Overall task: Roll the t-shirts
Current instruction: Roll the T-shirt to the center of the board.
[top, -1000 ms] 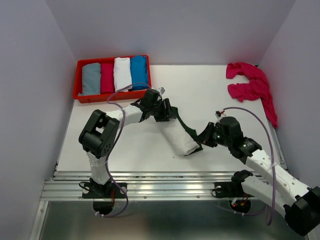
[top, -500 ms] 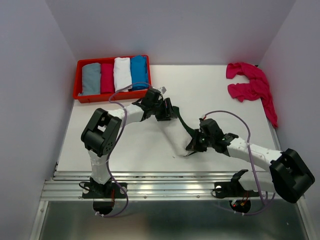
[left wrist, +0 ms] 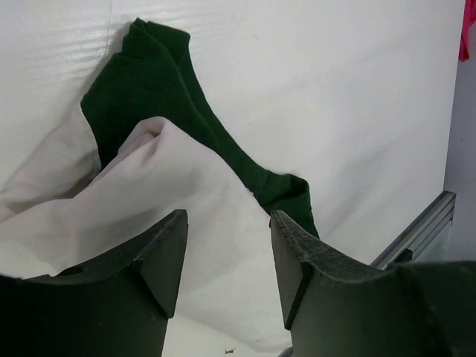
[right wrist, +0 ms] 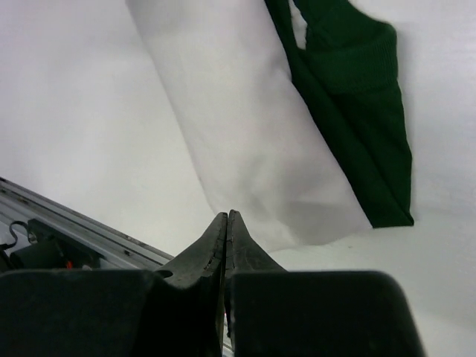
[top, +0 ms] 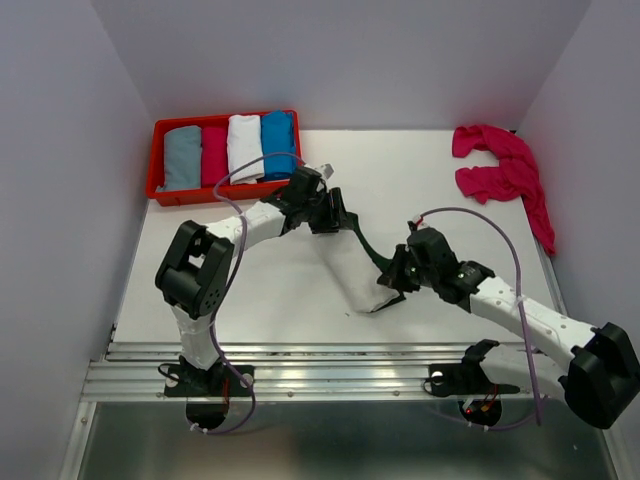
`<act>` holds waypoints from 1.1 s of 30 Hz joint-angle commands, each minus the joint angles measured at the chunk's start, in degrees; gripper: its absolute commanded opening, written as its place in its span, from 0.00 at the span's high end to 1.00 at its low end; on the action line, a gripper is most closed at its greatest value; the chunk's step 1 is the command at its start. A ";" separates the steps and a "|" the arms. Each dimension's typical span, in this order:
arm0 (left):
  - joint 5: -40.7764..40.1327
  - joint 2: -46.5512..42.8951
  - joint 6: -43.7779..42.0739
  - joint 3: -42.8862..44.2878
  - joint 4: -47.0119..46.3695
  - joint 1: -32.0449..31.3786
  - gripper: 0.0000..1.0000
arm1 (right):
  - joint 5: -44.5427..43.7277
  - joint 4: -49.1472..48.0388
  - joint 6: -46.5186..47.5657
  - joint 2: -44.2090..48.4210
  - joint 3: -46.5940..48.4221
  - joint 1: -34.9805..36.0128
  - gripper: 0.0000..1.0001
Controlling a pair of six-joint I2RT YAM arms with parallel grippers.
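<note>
A cream-white t-shirt (top: pixel 350 272) with dark green sleeves (top: pixel 368 250) lies folded into a long strip mid-table. My left gripper (top: pixel 335 215) is at its far end. In the left wrist view the left gripper (left wrist: pixel 227 245) stands open, with the white cloth (left wrist: pixel 171 193) and a green sleeve (left wrist: pixel 163 82) beyond its fingers. My right gripper (top: pixel 392 278) is at the strip's near right corner. In the right wrist view the right gripper (right wrist: pixel 227 216) is shut, tips over the hem of the shirt (right wrist: pixel 238 134), with no cloth showing between them. A magenta-pink t-shirt lies heaped at the back right.
A red tray (top: pixel 200 198) at the back left holds several rolled shirts in grey, pink, white and blue. A metal rail (top: pixel 330 360) runs along the table's near edge. Grey walls close in both sides.
My right gripper has shut; it swung left to the strip's near end, then drew back slightly to the right. My left gripper shifted a little towards the back.
</note>
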State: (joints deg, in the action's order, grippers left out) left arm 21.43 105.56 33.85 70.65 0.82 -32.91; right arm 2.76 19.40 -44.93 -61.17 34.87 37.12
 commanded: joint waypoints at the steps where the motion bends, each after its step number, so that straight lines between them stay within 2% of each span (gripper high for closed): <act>1: -1.74 -2.73 -2.03 3.35 1.90 1.17 0.41 | -2.41 0.21 1.60 -1.58 5.03 0.32 0.99; 5: -3.06 0.78 -2.12 4.05 1.64 1.70 0.41 | -2.33 -5.85 -0.16 -7.03 4.42 0.32 0.99; 12: -3.50 6.23 -1.41 4.67 -0.20 1.70 0.43 | -7.33 -9.46 -0.95 -19.84 3.72 0.32 0.98; 16: -4.20 6.50 -1.24 1.69 -0.38 1.70 0.43 | -6.72 -12.89 -0.95 -24.61 0.55 0.32 0.99; 22: -7.01 -1.12 -1.06 -7.96 -1.52 1.97 0.44 | -7.77 -13.51 -3.49 -24.18 -1.39 6.89 0.99; 27: -11.40 -9.11 -1.41 -13.86 2.33 3.11 0.44 | -11.02 -10.26 -6.31 -20.06 -1.47 11.21 0.99; 31: -13.34 -13.80 -2.12 -15.46 4.45 4.60 0.43 | -12.69 -7.28 -5.09 -16.45 -0.08 12.44 0.98; 33: -13.96 -14.94 -2.73 -13.97 6.55 4.87 0.43 | -14.71 -3.86 -3.33 -14.69 3.07 12.97 0.93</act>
State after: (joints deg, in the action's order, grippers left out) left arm 10.59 94.56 33.17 55.68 2.98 -28.97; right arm -7.49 6.20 -50.33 -78.17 35.24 48.93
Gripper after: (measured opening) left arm 0.568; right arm 0.047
